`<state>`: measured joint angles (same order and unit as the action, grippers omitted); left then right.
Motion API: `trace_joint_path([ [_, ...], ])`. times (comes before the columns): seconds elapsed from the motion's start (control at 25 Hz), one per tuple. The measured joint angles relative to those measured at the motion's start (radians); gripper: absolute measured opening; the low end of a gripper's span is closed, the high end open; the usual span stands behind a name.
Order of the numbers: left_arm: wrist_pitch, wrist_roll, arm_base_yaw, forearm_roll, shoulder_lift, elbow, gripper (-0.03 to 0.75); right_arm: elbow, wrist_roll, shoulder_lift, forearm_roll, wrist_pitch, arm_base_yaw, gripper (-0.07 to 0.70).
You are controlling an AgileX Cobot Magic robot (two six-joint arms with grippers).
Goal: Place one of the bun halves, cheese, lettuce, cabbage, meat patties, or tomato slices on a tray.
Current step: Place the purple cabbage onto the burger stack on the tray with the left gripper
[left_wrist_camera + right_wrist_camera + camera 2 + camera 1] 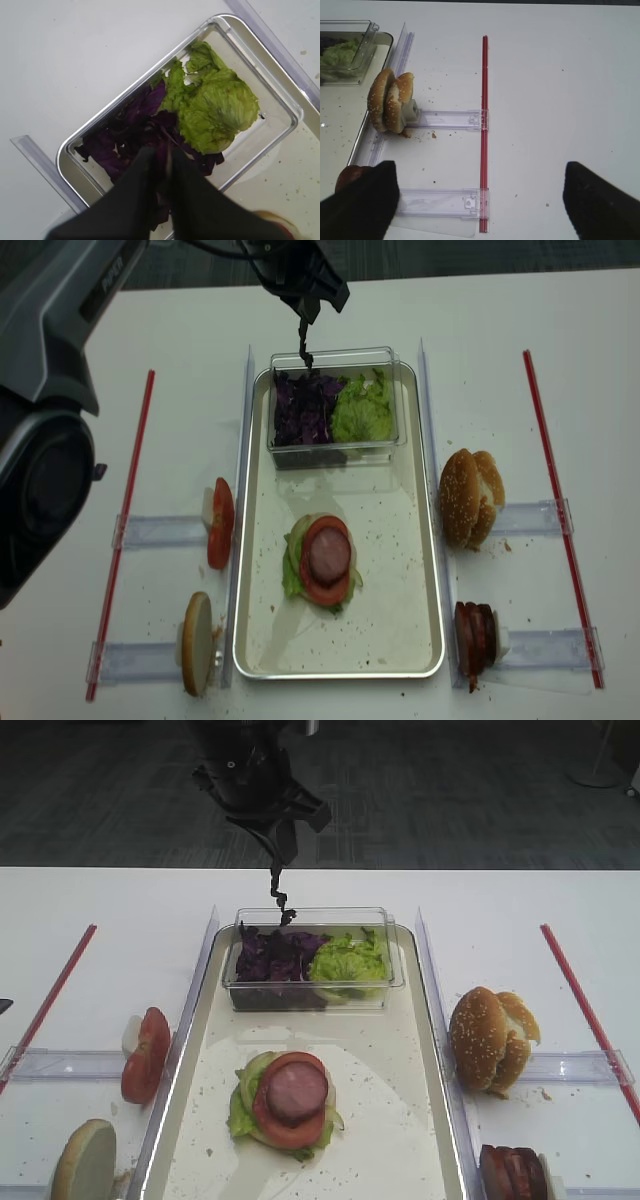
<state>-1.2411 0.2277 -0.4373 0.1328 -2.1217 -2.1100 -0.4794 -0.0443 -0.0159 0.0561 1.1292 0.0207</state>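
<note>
Exterior high view: tomato slices (pixel 145 1055) stand left of the tray (pixel 425 1120). On it, a clear box (pixel 395 960) holds cabbage (pixel 272 955) and lettuce (pixel 348 960). The left gripper (pixel 278 870) pinches a cabbage strip (pixel 280 905) above it. Bun halves (pixel 490 1038) sit right. The right gripper (pixel 480 200) gapes wide.

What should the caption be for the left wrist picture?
Shut left gripper lifting purple cabbage from the clear box beside lettuce.
</note>
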Motion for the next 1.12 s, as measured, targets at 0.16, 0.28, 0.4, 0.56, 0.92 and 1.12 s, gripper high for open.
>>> trace_joint_path([
  [0.16,0.000,0.000,0.000,0.000,0.005,0.000,0.041,0.000,0.000,0.000,0.000,0.000,0.000,0.678],
  [0.28,-0.002,0.000,0.000,0.000,0.029,0.000,0.041,0.000,0.000,0.000,0.000,0.000,0.000,0.678],
  [0.4,-0.004,0.000,0.000,0.004,0.053,0.000,0.041,0.000,0.000,0.000,0.000,0.000,0.000,0.678],
  [0.56,-0.004,0.000,-0.002,0.020,0.067,0.004,0.041,0.000,0.000,0.000,0.000,0.000,0.000,0.678],
  [0.92,-0.008,0.000,-0.013,0.028,0.106,0.032,0.041,0.000,0.000,0.000,0.000,0.000,0.000,0.678],
  [1.12,-0.008,0.000,-0.013,0.029,0.148,0.142,0.041,0.000,0.000,0.000,0.000,0.000,0.000,0.678],
])
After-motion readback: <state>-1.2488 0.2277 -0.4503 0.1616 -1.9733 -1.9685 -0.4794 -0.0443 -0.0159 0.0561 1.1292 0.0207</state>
